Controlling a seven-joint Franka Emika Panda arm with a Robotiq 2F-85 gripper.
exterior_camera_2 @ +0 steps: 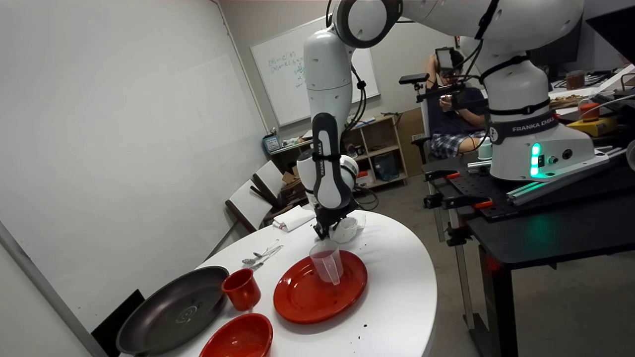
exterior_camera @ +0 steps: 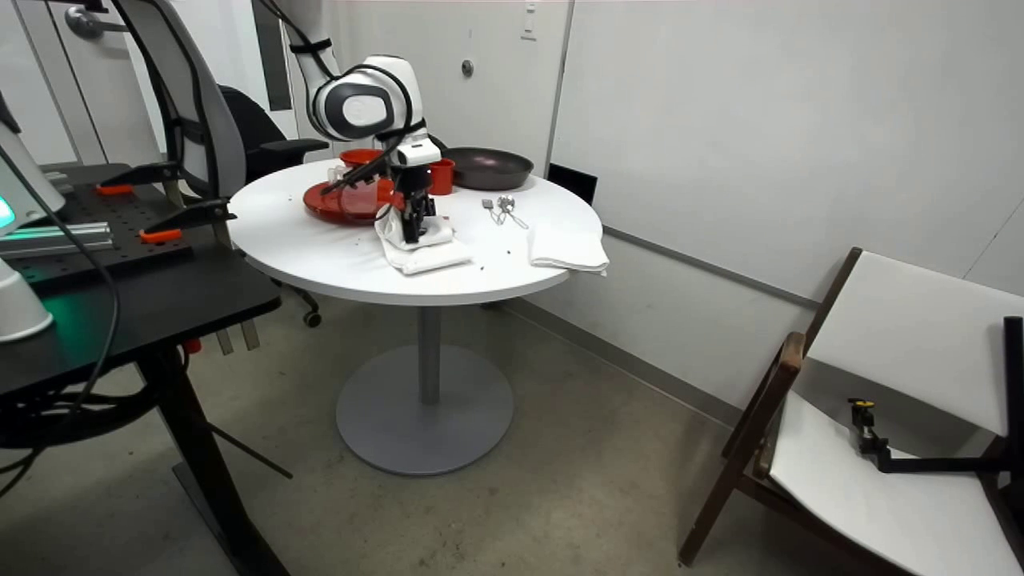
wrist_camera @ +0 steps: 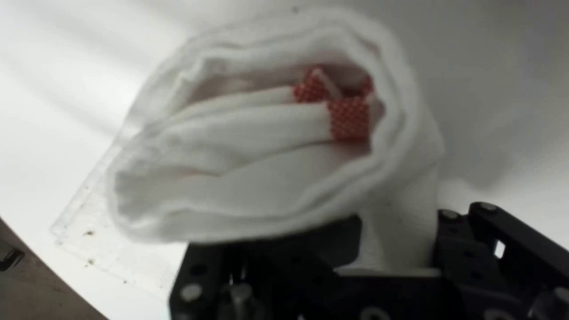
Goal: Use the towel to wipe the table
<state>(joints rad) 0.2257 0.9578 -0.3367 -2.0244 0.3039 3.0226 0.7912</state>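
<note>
A white towel (exterior_camera: 432, 254) lies bunched and folded on the round white table (exterior_camera: 320, 260), near its front edge. My gripper (exterior_camera: 414, 230) points down onto it. In an exterior view the towel (exterior_camera_2: 346, 230) shows as a roll beside the gripper (exterior_camera_2: 323, 232). In the wrist view the towel (wrist_camera: 249, 186) bulges up in a thick roll with red stitching inside. Towel cloth lies at the black fingers of the gripper (wrist_camera: 398, 231), which are shut. The roll hides part of the left finger. Small dark specks (exterior_camera_2: 365, 326) lie on the table.
A red plate (exterior_camera_2: 317, 305) holds a clear cup (exterior_camera_2: 327, 265). A red mug (exterior_camera_2: 242, 289), red bowl (exterior_camera_2: 238, 339) and dark pan (exterior_camera_2: 176, 312) stand close by. Metal utensils (exterior_camera: 504, 210) lie mid-table. Another folded white towel (exterior_camera: 570, 250) overhangs the table edge.
</note>
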